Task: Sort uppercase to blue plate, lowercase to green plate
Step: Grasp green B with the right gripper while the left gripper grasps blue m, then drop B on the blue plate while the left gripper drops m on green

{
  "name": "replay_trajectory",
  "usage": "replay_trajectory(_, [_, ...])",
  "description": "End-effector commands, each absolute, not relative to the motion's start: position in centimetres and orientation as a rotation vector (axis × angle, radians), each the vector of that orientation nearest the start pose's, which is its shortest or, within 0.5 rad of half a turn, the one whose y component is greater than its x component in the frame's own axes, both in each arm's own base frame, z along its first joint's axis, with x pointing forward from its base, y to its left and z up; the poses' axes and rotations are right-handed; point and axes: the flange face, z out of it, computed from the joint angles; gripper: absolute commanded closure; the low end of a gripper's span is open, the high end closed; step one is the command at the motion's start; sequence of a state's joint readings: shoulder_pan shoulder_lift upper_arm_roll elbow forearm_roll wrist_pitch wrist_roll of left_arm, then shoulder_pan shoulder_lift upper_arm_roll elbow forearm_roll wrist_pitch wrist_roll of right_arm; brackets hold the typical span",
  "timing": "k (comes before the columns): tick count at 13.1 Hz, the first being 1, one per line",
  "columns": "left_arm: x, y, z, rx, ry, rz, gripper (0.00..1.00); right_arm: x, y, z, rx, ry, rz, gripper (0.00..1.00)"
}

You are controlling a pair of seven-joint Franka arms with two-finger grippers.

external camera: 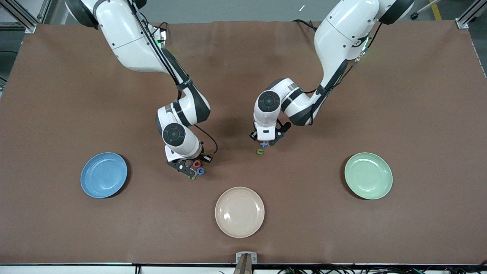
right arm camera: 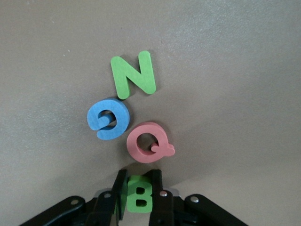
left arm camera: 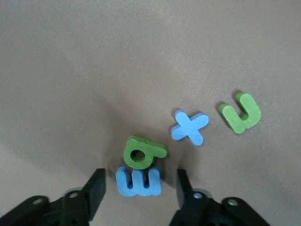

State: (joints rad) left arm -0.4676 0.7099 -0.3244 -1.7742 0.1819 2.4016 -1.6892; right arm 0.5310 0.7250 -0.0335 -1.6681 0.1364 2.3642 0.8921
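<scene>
My right gripper [right arm camera: 138, 181] is shut on the green B [right arm camera: 139, 194], low over the table beside the other capitals: the red round letter [right arm camera: 148, 142], the blue G [right arm camera: 109, 119] and the green N [right arm camera: 133, 74]. In the front view that gripper [external camera: 189, 170] is between the blue plate [external camera: 103, 175] and the beige plate. My left gripper [left arm camera: 139, 188] is open, its fingers on either side of the blue m [left arm camera: 139, 181], with the green q-like letter [left arm camera: 142, 150] touching the m. The blue x [left arm camera: 189, 127] and green u [left arm camera: 241, 113] lie beside them. The green plate [external camera: 368, 175] holds nothing.
A beige plate [external camera: 239, 211] lies nearest the front camera, between the two coloured plates. The blue plate also holds nothing. The lowercase letters lie near the table's middle, with the x [external camera: 263, 144] and u [external camera: 260, 152] showing below my left gripper [external camera: 262, 140].
</scene>
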Motion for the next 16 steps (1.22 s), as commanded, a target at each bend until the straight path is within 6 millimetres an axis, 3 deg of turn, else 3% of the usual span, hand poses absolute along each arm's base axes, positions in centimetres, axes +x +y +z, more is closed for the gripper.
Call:
replay_trajectory(1, [47.0, -45.7, 17.1, -2.851, -1.302, 0.127, 0.68, 58.9, 32.6, 19.3, -2.999, 0.740, 0.109, 1.00])
replay_trajectory(3, [47.1, -45.6, 17.4, -2.844, -1.303, 0.124, 0.98, 59.6, 32.0, 20.2, -3.014, 0.705, 0.147, 1.00])
replay_trajectory(4, [47.4, -45.5, 17.9, -2.842, -1.317, 0.116, 1.00, 60.6, 30.7, 21.2, -3.017, 0.684, 0.160, 1.00])
replay_trajectory(6, [48.4, -45.9, 22.0, -2.847, -1.416, 0.057, 1.00, 62.3, 27.0, 23.0, -3.026, 0.583, 0.163, 1.00])
replay_trajectory(9, [49.3, -44.9, 29.7, -2.854, -1.436, -0.038, 1.00, 65.8, 19.0, 25.1, -3.053, 0.347, 0.195, 1.00])
replay_trajectory(11, [52.1, -41.1, 32.6, -2.843, -1.428, -0.117, 1.00, 67.3, 14.0, 25.8, -3.070, 0.193, 0.191, 0.99])
replay_trajectory(14, [56.0, -35.9, 33.7, -2.886, -1.280, -0.149, 1.00, 68.5, 4.1, 25.5, -3.090, -0.032, 0.175, 0.98])
replay_trajectory(15, [58.0, -32.4, 33.6, -2.906, -1.198, -0.148, 1.00, 68.7, -0.9, 25.3, -3.106, -0.161, 0.160, 0.98])
replay_trajectory(16, [59.4, -29.4, 33.4, -2.914, -1.124, -0.132, 1.00, 68.7, -3.6, 25.0, -3.119, -0.220, 0.156, 0.98])
